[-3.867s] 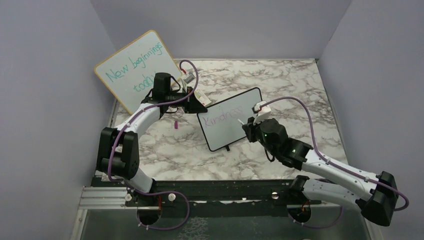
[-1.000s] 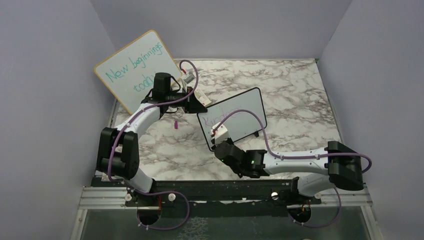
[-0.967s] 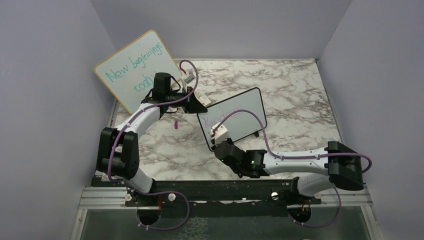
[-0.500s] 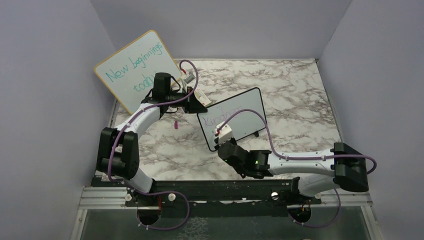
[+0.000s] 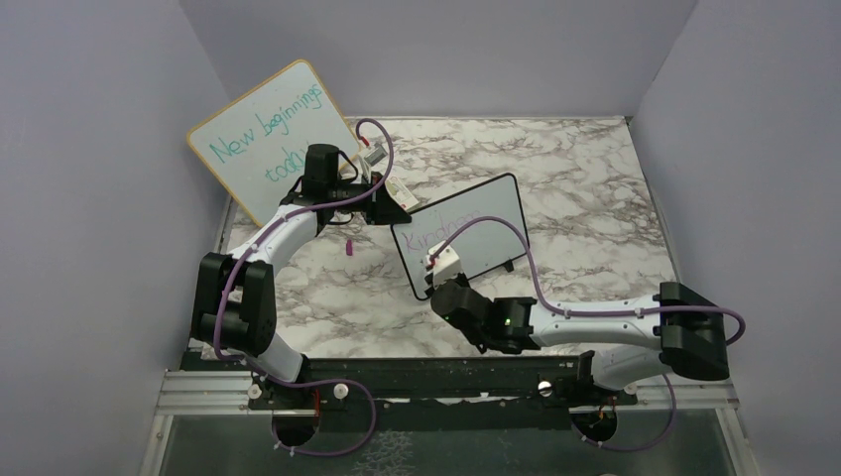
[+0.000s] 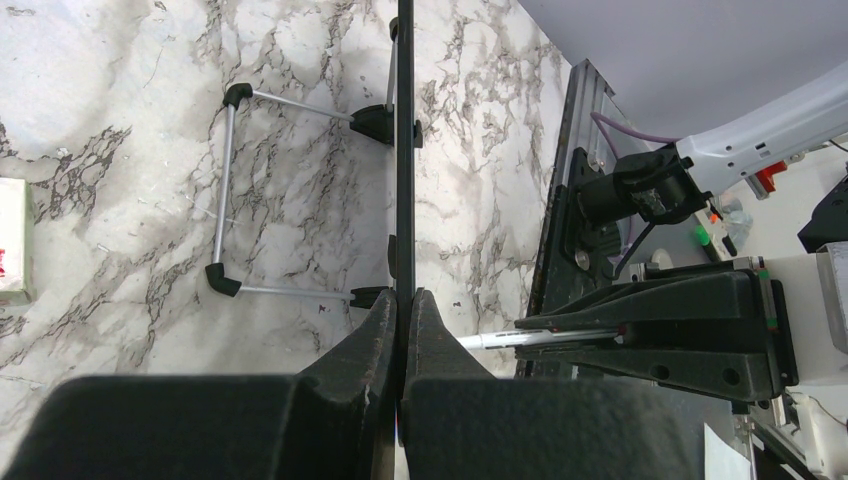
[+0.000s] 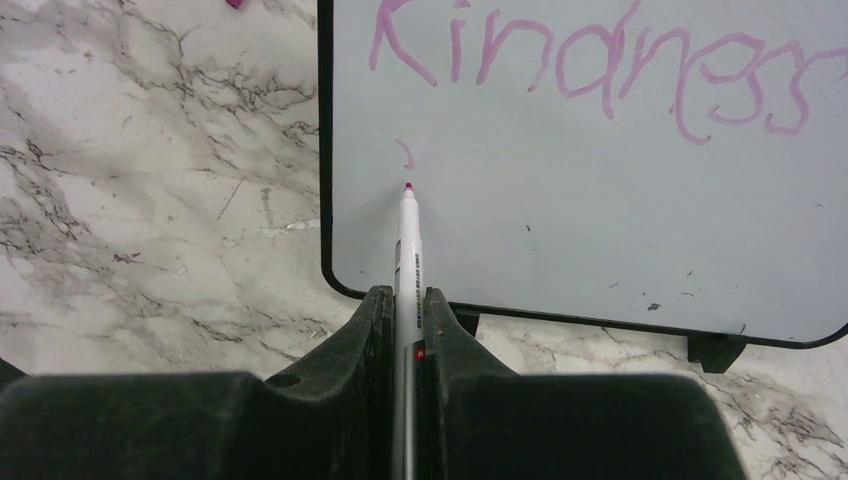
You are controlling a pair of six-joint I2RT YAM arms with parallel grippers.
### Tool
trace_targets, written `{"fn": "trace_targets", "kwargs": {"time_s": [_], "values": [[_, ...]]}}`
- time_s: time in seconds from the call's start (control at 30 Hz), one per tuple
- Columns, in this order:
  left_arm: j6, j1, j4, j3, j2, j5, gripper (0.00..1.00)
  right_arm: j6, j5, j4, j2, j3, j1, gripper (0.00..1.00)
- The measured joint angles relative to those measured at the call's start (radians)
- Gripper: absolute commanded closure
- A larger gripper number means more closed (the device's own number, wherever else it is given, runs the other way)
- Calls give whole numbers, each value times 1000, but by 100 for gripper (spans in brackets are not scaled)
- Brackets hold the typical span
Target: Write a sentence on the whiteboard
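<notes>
Open marble (image 5: 595, 188) right of whiteboard (image 5: 486, 248) (wood-framed board (image 5: 260, 134) left)

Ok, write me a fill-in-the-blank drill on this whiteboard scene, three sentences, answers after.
The sentence on the whiteboard reads only ____.
The right hand holds a marker whose tip sits ____ the sentence's first letter.
The left hand clamps the ____ by its edge.
Missing words: Kindness; below; whiteboard.
</notes>
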Motion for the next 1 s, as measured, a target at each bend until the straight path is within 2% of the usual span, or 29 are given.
{"fn": "trace_targets", "kwargs": {"time_s": [0.57, 1.0], "values": [[0, 0, 0, 0, 0, 0, 100, 12, -2, -10, 37, 5, -11, 100], [0, 0, 0, 0, 0, 0, 100, 80, -39, -117, 40, 8, -11, 100]]}}
